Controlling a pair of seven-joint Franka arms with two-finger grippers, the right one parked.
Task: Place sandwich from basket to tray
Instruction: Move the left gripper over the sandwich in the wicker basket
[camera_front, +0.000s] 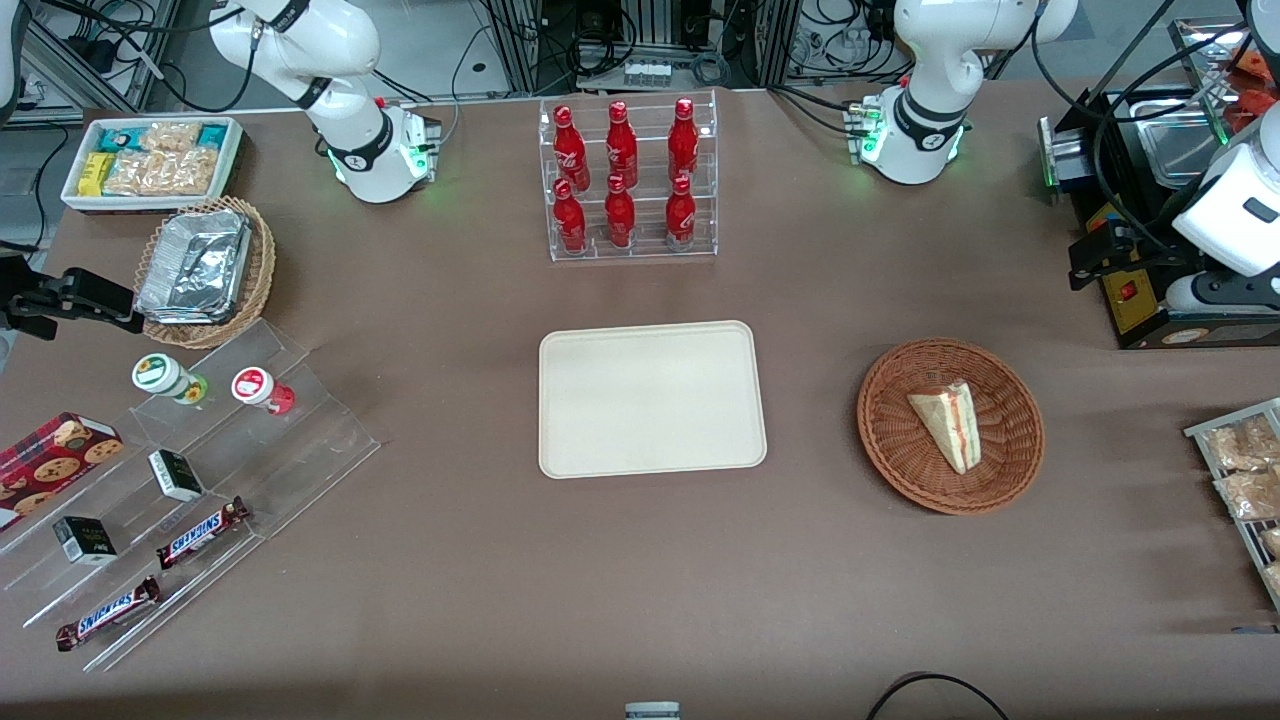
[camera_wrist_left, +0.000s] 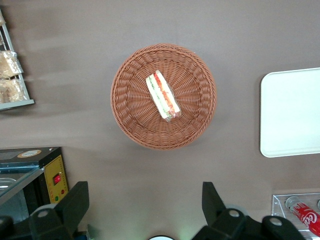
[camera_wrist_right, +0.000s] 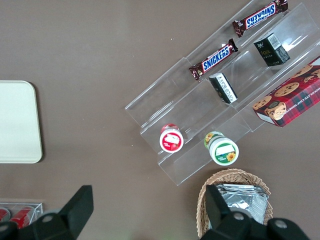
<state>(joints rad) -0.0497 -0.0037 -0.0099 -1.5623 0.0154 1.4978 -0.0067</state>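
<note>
Going across your front view: tray (camera_front: 652, 400) sits mid-table with nothing on it. Next comes the basket (camera_front: 950, 425), toward the working arm's end, with the sandwich (camera_front: 947, 422) lying inside on the weave. Gripper (camera_wrist_left: 145, 207) hangs high above the table just beside the basket, jaws wide open, holding nothing.

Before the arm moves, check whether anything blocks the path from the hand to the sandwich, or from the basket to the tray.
Nothing visible does. The hand hangs open above bare table beside the basket, where the sandwich lies uncovered. Only bare tabletop separates basket and tray.
</note>
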